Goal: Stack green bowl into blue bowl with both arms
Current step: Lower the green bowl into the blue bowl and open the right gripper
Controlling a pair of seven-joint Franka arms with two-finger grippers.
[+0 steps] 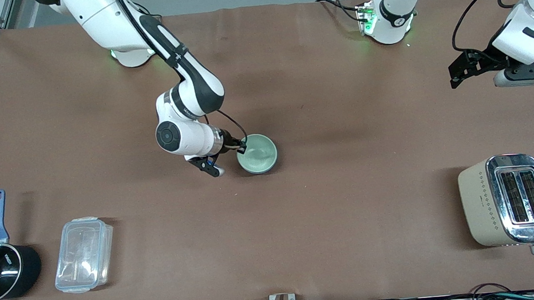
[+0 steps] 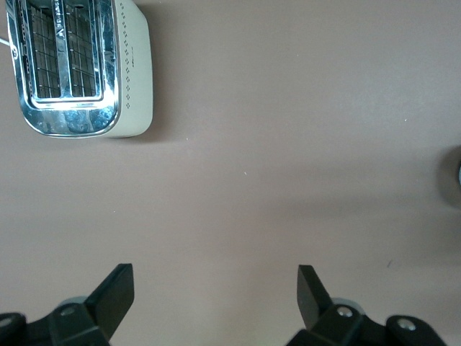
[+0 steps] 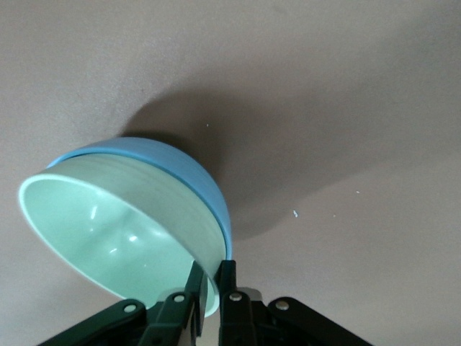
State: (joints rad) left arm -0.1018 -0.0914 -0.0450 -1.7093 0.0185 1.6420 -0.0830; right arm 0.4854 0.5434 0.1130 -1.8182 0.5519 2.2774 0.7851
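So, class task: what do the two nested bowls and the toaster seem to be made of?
The green bowl, nested in the blue bowl, looks like glazed ceramic or hard plastic: smooth, glossy, with small highlights inside. The blue bowl has a similar smooth finish. The toaster seems to have a matte cream body with a polished metal top that mirrors its surroundings.

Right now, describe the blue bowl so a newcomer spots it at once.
Find the right gripper at mid-table. Its fingers are at the rim of the inner of two nested bowls there. The blue bowl is the outer one, showing only around the green bowl inside it.

White arms, black bands, black cables
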